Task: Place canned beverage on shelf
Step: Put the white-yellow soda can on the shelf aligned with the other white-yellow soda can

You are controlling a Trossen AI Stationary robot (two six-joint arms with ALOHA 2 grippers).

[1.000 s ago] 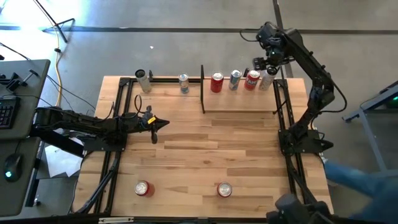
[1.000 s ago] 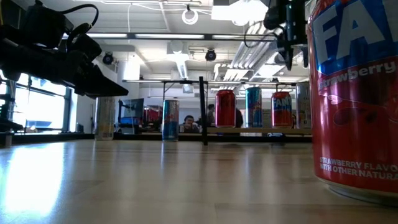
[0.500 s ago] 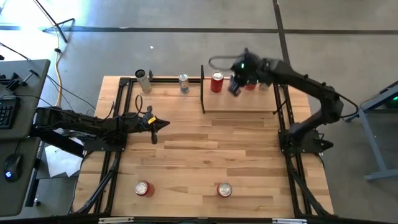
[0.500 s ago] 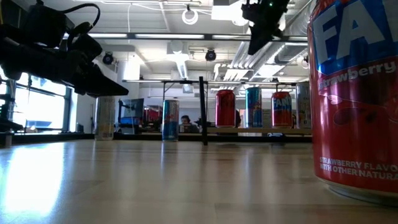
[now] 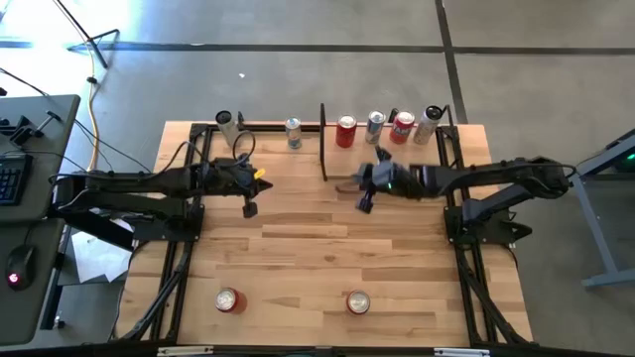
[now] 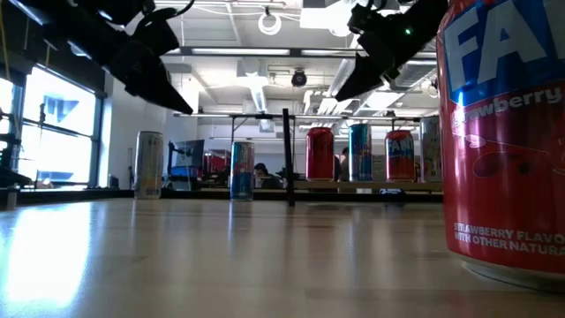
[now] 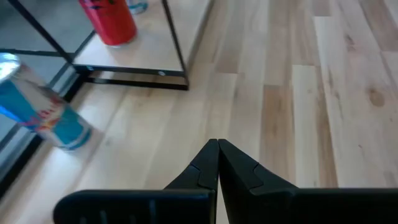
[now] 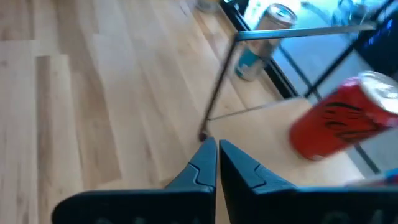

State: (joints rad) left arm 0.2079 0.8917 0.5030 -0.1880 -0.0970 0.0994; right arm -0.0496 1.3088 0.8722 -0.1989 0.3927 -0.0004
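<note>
Right gripper (image 5: 362,201) dropped; four cans (image 5: 345,131) on shelf (image 5: 392,162).

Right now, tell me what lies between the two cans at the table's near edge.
Bare tabletop: in the high view nothing stands between the left can and right can.

Shelf (image 5: 397,162) — four cans (image 5: 345,131)

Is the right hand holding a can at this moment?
No, the right hand is shut and empty above the table, touching no can.
</note>
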